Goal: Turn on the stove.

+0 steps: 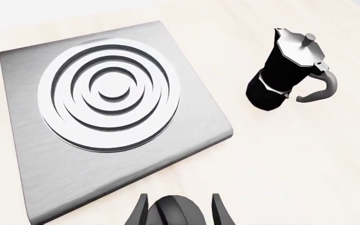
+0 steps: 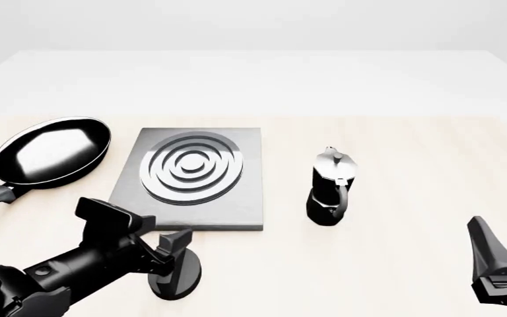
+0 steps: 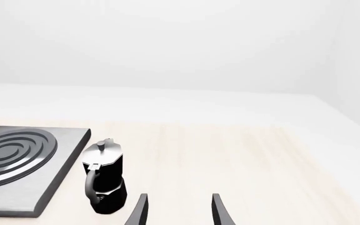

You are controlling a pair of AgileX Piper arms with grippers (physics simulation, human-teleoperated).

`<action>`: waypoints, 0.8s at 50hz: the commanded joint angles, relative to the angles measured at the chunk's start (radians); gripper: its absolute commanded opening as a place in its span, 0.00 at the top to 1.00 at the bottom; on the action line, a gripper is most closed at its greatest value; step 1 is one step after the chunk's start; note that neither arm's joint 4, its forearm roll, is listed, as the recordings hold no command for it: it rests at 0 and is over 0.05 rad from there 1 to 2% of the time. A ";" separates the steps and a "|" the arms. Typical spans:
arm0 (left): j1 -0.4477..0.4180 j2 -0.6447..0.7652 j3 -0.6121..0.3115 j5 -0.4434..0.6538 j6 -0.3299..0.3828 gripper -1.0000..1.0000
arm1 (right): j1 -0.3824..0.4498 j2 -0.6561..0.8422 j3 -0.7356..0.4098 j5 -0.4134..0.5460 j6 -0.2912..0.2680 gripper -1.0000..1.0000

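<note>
The stove (image 2: 192, 177) is a flat grey metal slab with a round burner of silver rings, in the middle of the table. It also shows in the left wrist view (image 1: 114, 96) and the right wrist view (image 3: 17, 161). Its black ridged dial (image 2: 176, 281) stands on the table just in front of the slab's near edge. My left gripper (image 2: 179, 259) is down over the dial. In the left wrist view the dial (image 1: 175, 212) sits between the spread fingers (image 1: 141, 211), which stand apart from it. My right gripper (image 3: 178, 197) is open and empty at the near right (image 2: 503, 254).
A glossy black frying pan (image 2: 53, 150) lies left of the stove, its handle pointing to the near left. A small black-and-silver moka pot (image 2: 331, 188) stands upright right of the stove; it also shows in the left wrist view (image 1: 286, 70) and the right wrist view (image 3: 103, 176).
</note>
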 commanded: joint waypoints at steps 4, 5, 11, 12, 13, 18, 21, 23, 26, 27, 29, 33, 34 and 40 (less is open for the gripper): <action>0.027 0.069 0.008 -0.038 0.000 0.00 | -0.005 -0.016 0.000 0.009 0.011 0.00; 0.034 0.066 0.010 -0.039 0.004 0.00 | -0.010 -0.023 0.000 0.013 0.014 0.00; 0.032 0.106 0.008 -0.052 -0.015 0.00 | -0.007 -0.017 0.000 0.010 0.015 0.00; 0.037 0.107 0.010 -0.056 -0.015 0.00 | -0.006 -0.016 0.000 0.009 0.015 0.00; 0.021 0.141 0.010 -0.072 -0.032 0.00 | -0.006 -0.017 0.000 0.011 0.016 0.00; -0.006 0.194 0.005 -0.096 -0.064 0.00 | -0.008 -0.022 0.000 0.015 0.015 0.00; -0.011 0.209 0.001 -0.100 -0.077 0.00 | -0.008 -0.023 0.000 0.016 0.015 0.00; -0.020 0.227 -0.003 -0.101 -0.104 0.00 | -0.007 -0.023 0.000 0.016 0.016 0.00; -0.018 0.230 -0.005 -0.102 -0.104 0.00 | -0.007 -0.021 0.000 0.015 0.017 0.00; -0.022 0.238 -0.006 -0.105 -0.111 0.00 | -0.007 -0.022 0.000 0.016 0.017 0.00; -0.023 0.249 -0.008 -0.108 -0.121 0.00 | -0.007 -0.023 0.000 0.017 0.017 0.00; -0.031 0.269 -0.011 -0.115 -0.138 0.00 | -0.007 -0.023 0.000 0.017 0.019 0.00; -0.031 0.271 -0.011 -0.114 -0.140 0.00 | -0.007 -0.022 0.000 0.016 0.019 0.00; -0.030 0.293 -0.013 -0.125 -0.148 0.00 | -0.006 -0.021 0.000 0.016 0.021 0.00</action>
